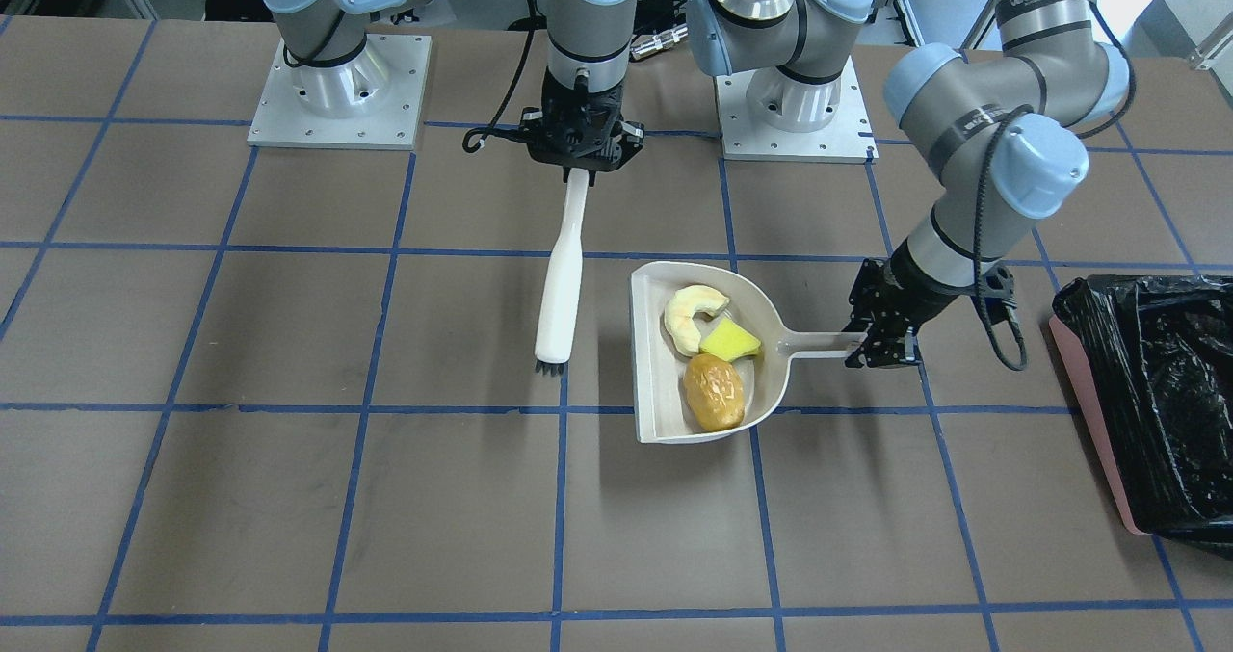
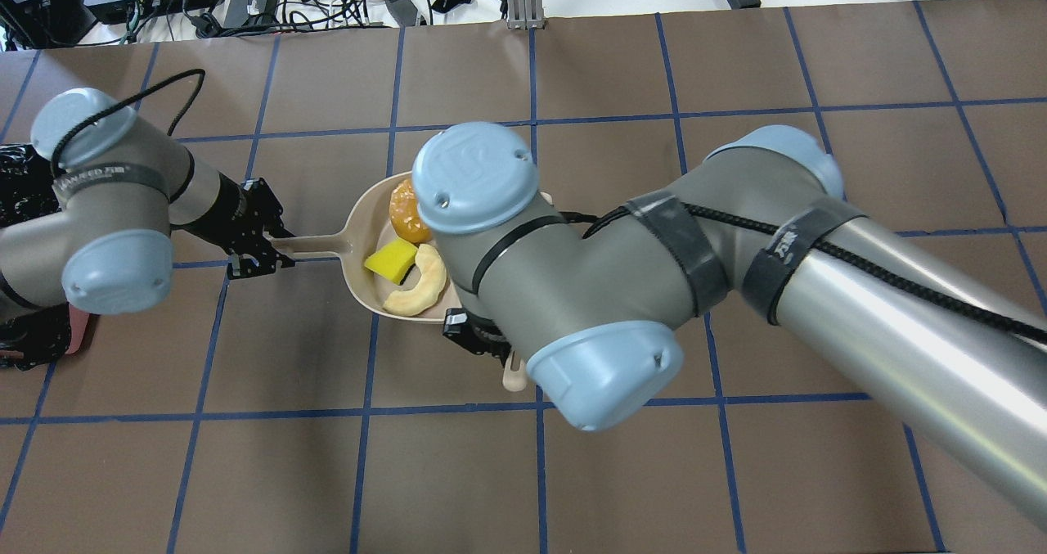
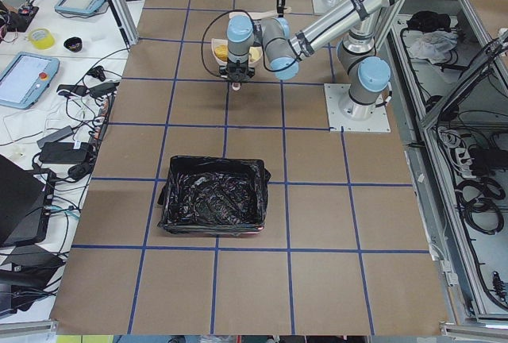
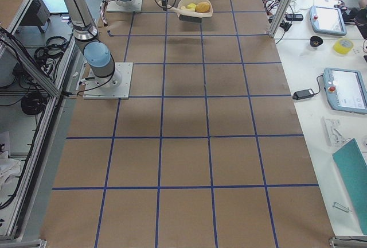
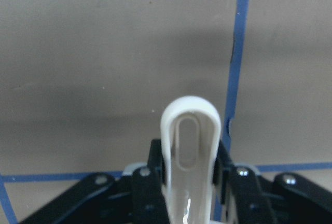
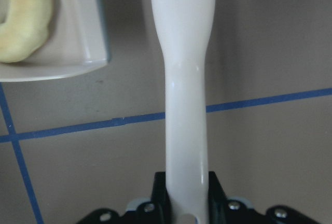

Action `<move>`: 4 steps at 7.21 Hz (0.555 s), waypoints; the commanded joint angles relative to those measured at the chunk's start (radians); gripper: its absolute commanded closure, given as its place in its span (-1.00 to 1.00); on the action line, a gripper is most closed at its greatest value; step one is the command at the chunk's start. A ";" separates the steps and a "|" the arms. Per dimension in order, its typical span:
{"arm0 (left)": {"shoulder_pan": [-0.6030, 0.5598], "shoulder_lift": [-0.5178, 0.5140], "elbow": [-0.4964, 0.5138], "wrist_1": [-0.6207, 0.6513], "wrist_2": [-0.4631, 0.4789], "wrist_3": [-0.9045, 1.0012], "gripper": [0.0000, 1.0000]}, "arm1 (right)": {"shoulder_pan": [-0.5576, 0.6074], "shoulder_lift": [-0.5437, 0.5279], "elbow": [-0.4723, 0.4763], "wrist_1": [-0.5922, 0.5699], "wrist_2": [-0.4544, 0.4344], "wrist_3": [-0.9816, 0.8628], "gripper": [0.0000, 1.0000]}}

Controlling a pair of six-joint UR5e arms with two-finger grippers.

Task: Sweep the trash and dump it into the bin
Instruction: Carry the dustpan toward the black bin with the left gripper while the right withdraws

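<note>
Trash (image 1: 729, 341) sits loose in dustpan (image 1: 655, 382), mid-frame; bin (image 1: 1146, 402) at right edge. Left fingers (image 5: 155, 162) clamped on dustpan handle, right fingers (image 6: 160, 190) on brush (image 1: 562, 286). Risk: tilting in carry could roll bits off open lip.

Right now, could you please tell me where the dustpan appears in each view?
Front-facing: dustpan centre.
Overhead: centre-left.
Exterior left: top, mostly hidden.
Exterior right: top centre.
Left wrist: handle, bottom centre.
Right wrist: corner, top left.
Landmark: left tool gripping its handle.
</note>
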State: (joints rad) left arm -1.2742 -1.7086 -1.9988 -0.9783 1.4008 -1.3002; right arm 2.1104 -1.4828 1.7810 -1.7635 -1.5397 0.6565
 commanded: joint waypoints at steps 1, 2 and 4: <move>0.053 -0.041 0.153 -0.094 -0.005 0.018 1.00 | -0.184 -0.031 -0.018 0.079 -0.028 -0.229 0.63; 0.082 -0.061 0.191 -0.103 -0.003 0.025 1.00 | -0.293 -0.028 -0.025 0.069 -0.046 -0.370 0.62; 0.169 -0.083 0.285 -0.215 0.004 0.141 1.00 | -0.517 -0.027 -0.049 0.084 -0.054 -0.631 0.62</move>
State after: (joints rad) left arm -1.1625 -1.7756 -1.7771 -1.1246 1.4025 -1.2252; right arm 1.7279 -1.5097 1.7475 -1.6888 -1.5836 0.1881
